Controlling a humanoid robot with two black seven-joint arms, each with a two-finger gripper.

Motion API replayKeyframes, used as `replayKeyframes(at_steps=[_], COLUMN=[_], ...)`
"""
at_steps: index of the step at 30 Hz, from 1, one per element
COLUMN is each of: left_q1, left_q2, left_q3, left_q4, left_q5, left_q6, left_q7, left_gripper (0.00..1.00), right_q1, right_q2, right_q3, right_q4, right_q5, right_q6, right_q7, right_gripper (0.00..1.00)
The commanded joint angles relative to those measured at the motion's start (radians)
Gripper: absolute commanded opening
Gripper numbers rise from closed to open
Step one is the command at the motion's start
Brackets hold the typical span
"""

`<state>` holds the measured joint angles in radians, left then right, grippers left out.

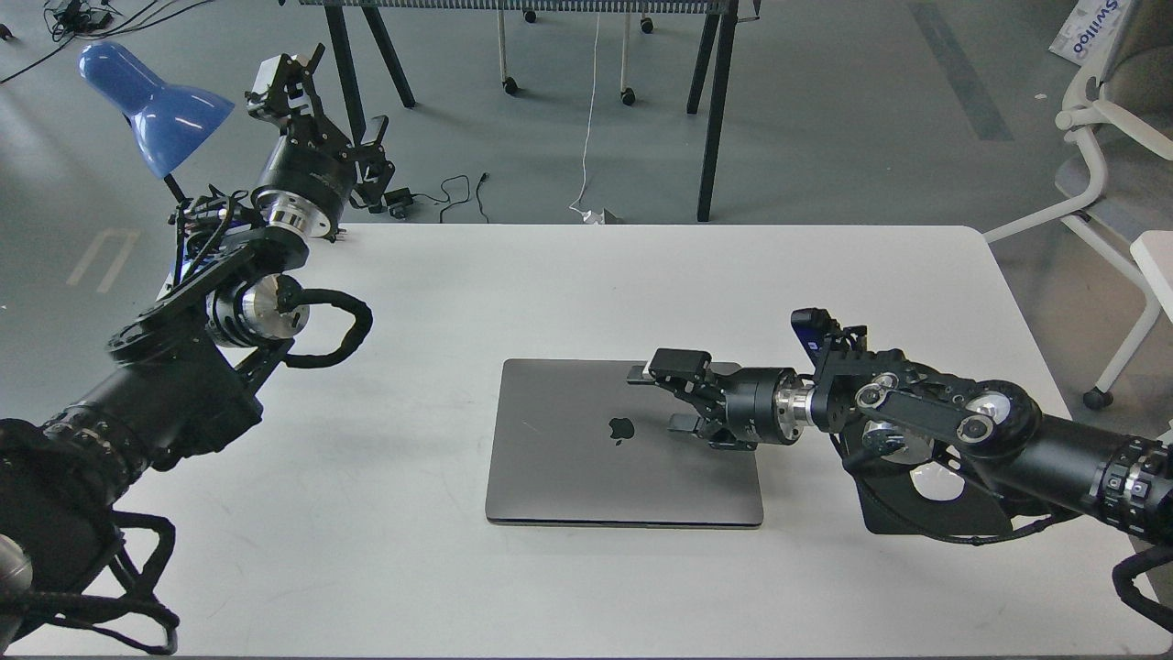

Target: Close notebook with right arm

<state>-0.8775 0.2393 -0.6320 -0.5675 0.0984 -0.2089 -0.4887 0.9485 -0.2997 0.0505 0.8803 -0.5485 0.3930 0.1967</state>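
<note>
The space-grey notebook [586, 458] lies shut and flat on the white table [641, 284], its lid up with the dark apple logo showing. My right arm comes in from the right. Its gripper [662, 399] is over the lid's right half, just right of the logo, open and empty, fingers pointing left. I cannot tell whether it touches the lid. My left gripper [302, 78] is raised off the table's far left corner, beside the blue lamp; it looks open and empty.
A black mouse pad [944, 509] lies under my right arm, right of the notebook. A blue lamp [151, 101] stands at the far left. A white chair [1118, 183] stands beyond the table's right edge. Table legs and cables are on the floor behind.
</note>
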Motion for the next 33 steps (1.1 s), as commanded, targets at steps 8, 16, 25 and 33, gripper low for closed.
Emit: replayKeyframes(at_steps=[8, 16, 25, 33], left_q1=[0.0, 0.0, 0.0, -0.001], left_q2=[0.0, -0.002, 0.0, -0.002], left_q3=[0.0, 0.0, 0.0, 0.0], left_q4=[0.0, 0.0, 0.0, 0.0], left_q5=[0.0, 0.0, 0.0, -0.002], left_q6=[-0.001, -0.001, -0.001, -0.001], left_q7=[0.0, 0.0, 0.0, 0.0], left_gripper=[1.0, 1.0, 1.0, 1.0], right_q1=[0.087, -0.016, -0.097, -0.165], right_q2=[0.046, 0.062, 0.056, 0.06], right_q3=[0.595, 0.812, 0.876, 0.919], right_q4=[-0.308, -0.308, -0.284, -0.192], right_q5=[0.019, 0.244, 0.366, 0.364], right_q6=[-0.017, 0.07, 0.096, 0.096], right_q7=[0.006, 0.013, 0.047, 0.047], right_gripper=[1.0, 1.0, 1.0, 1.0])
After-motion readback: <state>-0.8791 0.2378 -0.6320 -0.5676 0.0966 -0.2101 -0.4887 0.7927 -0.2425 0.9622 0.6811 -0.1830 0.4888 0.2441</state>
